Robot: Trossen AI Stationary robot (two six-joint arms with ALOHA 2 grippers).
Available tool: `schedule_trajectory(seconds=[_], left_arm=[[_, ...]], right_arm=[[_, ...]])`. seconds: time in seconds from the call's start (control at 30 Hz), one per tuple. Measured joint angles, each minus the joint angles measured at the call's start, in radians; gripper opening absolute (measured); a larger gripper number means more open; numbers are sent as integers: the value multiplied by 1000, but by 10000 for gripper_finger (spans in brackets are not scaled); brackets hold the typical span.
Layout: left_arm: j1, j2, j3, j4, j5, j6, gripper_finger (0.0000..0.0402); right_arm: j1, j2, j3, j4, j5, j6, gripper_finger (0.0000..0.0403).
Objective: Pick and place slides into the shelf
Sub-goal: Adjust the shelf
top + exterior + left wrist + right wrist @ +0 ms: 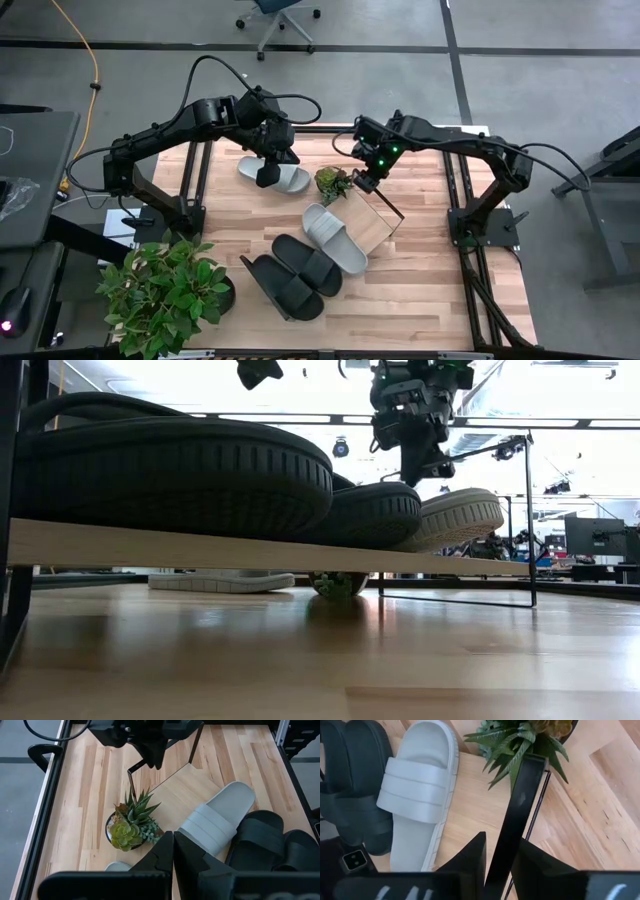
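Right tool (497, 865) clamped on shelf (372, 222) end frame, left tool (173, 851) shut above loose grey slide (285, 176); three slides shelved; risk: tugged frame tipping them off.

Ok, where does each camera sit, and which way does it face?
High: overhead, straight down on the table; both arms show.
Low: at tabletop height, level under the shelf; the right claw hangs above.
Left wrist: on the left arm, past the left claw at the succulent.
Right wrist: past its own claw at the shelf's black frame.
Shared: both wrist views show the grey slide on the shelf.
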Motion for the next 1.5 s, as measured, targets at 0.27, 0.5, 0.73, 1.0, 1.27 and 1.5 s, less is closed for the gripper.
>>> schedule_trajectory(seconds=[0.27, 0.5, 0.73, 1.0, 1.27, 1.5], left_arm=[[0, 0, 0, 0, 0, 0, 1], [0, 0, 0, -4, 0, 0, 1], [0, 0, 0, -4, 0, 0, 1], [0, 0, 0, -4, 0, 0, 1], [0, 0, 0, -4, 0, 0, 1], [0, 0, 0, -4, 0, 7, 1]], right_arm=[[12, 0, 0, -7, 22, 4, 65], [12, 0, 0, -10, 23, 4, 65], [11, 0, 0, -13, 22, 12, 43], [11, -1, 0, -18, 22, 23, 34], [12, -14, -2, -48, 26, 30, 33], [21, -41, -3, -89, 39, 39, 32]])
